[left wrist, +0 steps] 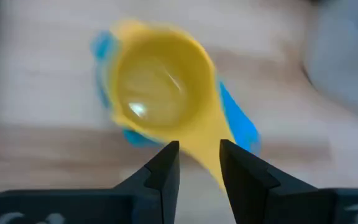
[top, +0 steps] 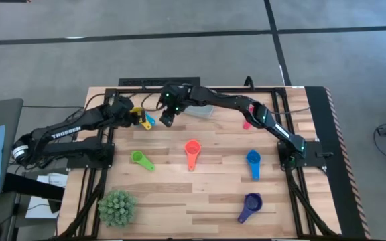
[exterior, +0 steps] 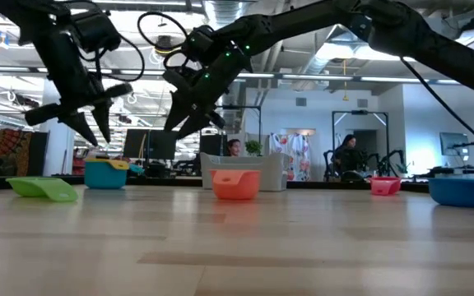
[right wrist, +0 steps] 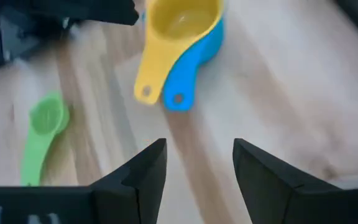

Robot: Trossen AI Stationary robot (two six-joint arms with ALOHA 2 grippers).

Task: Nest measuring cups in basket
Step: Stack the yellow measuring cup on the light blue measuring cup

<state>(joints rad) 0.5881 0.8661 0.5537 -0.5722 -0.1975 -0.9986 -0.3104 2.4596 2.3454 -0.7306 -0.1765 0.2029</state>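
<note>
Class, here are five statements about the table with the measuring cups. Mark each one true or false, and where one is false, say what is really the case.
1. The yellow cup sits nested inside a blue cup. True.
2. The green cup lies in the basket. False: it lies on the bare wooden table, apart from the basket.
3. The left gripper hangs over the yellow cup's handle with its fingers apart. True.
4. The right gripper holds the coral-red cup. False: its open fingers hold nothing, and that cup lies alone mid-table.
5. The purple cup lies beside the spiky green plant. False: they lie far apart.
</note>
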